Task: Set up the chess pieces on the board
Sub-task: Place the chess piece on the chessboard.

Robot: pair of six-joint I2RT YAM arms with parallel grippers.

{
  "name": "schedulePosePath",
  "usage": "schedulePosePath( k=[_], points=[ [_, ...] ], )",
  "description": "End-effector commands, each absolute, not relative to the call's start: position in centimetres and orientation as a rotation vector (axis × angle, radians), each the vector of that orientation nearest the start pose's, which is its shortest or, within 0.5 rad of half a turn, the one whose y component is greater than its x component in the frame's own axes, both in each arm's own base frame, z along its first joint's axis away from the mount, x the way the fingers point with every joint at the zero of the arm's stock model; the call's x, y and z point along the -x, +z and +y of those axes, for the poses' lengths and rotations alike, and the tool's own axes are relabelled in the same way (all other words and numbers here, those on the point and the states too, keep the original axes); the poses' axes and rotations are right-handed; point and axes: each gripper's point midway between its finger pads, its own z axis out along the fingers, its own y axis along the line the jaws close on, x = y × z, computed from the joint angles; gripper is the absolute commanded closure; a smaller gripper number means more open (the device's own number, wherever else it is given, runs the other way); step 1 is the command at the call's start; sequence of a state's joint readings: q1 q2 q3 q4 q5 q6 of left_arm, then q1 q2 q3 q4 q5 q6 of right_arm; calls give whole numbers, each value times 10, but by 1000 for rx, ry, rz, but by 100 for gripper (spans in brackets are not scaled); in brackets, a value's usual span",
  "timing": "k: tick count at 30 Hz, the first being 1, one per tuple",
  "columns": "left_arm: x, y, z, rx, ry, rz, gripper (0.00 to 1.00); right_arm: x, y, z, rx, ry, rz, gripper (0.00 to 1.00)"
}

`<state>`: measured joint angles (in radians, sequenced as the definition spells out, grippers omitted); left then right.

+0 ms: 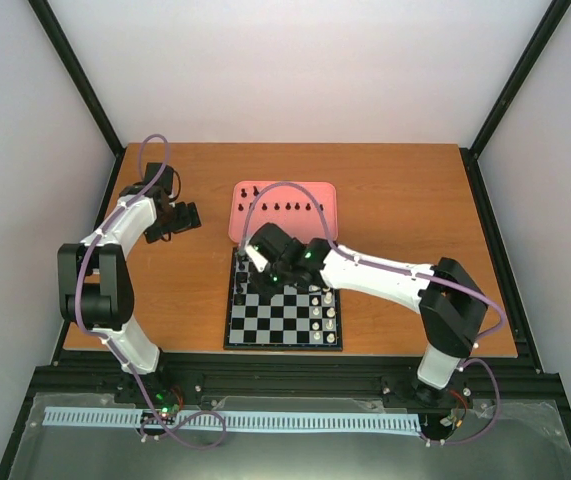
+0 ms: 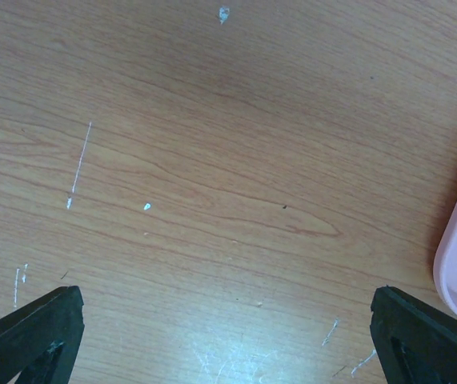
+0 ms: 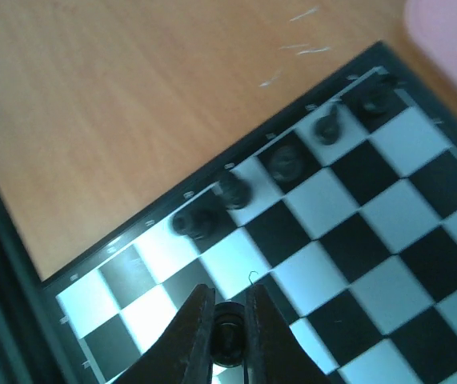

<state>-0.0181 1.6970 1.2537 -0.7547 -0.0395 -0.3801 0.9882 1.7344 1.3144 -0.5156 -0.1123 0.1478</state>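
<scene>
- Black-and-pale checked square chessboard [image 1: 285, 322]: lies flat on the brown wooden worktop [image 1: 405, 200], at its near edge between the two arm bases.
- Right arm's fingers [image 3: 190, 340]: together, clamped on one small black chess piece [image 3: 228, 330] and reaching over the board's far-left corner. The piece sits upright between the pads, gripped near its top. Whether its base touches a square cannot be told.
- Five black chess pieces [image 3: 284, 162]: stand in single file along the board's left edge row, one per square, just beyond the held piece.
- Remaining black pieces [image 1: 291, 207]: stand in two rows on the pink rounded-corner tray [image 1: 285, 192], just beyond the board's far edge.
- White chess pieces [image 1: 323, 312]: line the board's right edge.
- Left arm's fingers [image 2: 32, 332]: wide apart and holding nothing, over bare worktop well to the left of the board and beside the tray's left rim.
- Handling, as a judgement:
  - Each piece looks very light, rigid and smooth, with a narrow base, so it is likely to tip or skid at a slight knock.
  - The best hold is from straight above, on the head or neck, with the pads square to the stem.
  - It should be let go only once the base is flat on its square.
  - The standing neighbours leave little room, so the fingers should part only slightly.
</scene>
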Motion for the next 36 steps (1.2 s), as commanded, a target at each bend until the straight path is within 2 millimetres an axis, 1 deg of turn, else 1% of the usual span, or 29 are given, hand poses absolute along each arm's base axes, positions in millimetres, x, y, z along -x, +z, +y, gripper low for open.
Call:
schedulePosePath(
  k=[1, 5, 9, 11, 14, 19, 25, 31, 36],
  points=[
    [-398, 111, 3, 504, -39, 2665, 0, -207, 151, 412, 1164, 628, 2241, 97],
    [-400, 114, 2, 506, -53, 2657, 0, -188, 139, 422, 1238, 615, 2224, 97],
    [-400, 117, 1, 504, -55, 2649, 0, -179, 123, 431, 1293, 605, 2229, 97],
    [-399, 118, 2, 504, -51, 2645, 0, -178, 117, 434, 1316, 590, 2229, 97],
    [-397, 120, 2, 501, -47, 2641, 0, -181, 113, 439, 1329, 565, 2223, 97],
    [-396, 120, 4, 499, -36, 2640, 0, -179, 105, 450, 1379, 589, 2213, 97],
    [-398, 119, 4, 501, -36, 2644, 0, -178, 92, 457, 1414, 599, 2224, 97],
    [-399, 116, 4, 505, -37, 2649, 0, -177, 83, 460, 1420, 612, 2239, 97],
    [-400, 115, 4, 505, -36, 2650, 0, -179, 76, 461, 1407, 604, 2242, 97]
  ],
)
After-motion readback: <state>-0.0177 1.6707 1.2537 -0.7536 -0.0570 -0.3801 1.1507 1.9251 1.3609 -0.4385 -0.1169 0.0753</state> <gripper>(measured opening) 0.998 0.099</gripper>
